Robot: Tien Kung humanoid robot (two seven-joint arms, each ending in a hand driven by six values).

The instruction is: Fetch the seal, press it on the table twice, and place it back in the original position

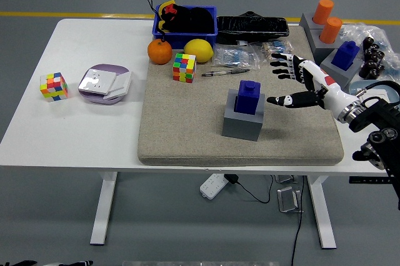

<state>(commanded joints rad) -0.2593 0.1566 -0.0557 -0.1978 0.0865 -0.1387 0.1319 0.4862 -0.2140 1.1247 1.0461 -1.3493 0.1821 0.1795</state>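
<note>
A blue seal [249,97] with a small knob on top stands upright in a grey block holder [242,119] on the beige mat [187,135]. My right hand [289,83] hovers just right of the seal, a short gap away, not touching it. Its fingers are spread, the thumb [281,100] pointing left toward the seal, and it holds nothing. A second blue seal [345,54] sits in another grey holder at the right edge, behind my right forearm. My left arm is out of view.
Behind the seal lie a pen [225,72], a colourful cube [184,67], an orange [159,52], a lemon [198,50] and a blue bin [185,21]. Two orange cylinders [326,19] stand at the back right. Another cube [54,86] and a purple dish [105,83] sit at left.
</note>
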